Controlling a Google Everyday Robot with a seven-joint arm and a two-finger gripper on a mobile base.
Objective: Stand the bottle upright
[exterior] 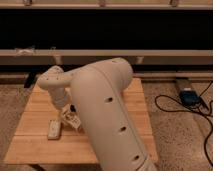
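Note:
The small whitish bottle (73, 120) lies tilted on the wooden table (35, 145), left of centre, partly hidden by my arm. My gripper (66, 111) hangs from the wrist directly over the bottle's left end, close to it. The fingers seem to stand open with nothing held. My big white forearm (107, 115) fills the middle of the view and hides the table behind it.
A flat pale packet (54, 129) lies on the table just left of the bottle. On the speckled floor to the right are a dark power box (189, 95) and black cables (207, 135). A dark wall with a ledge runs behind the table.

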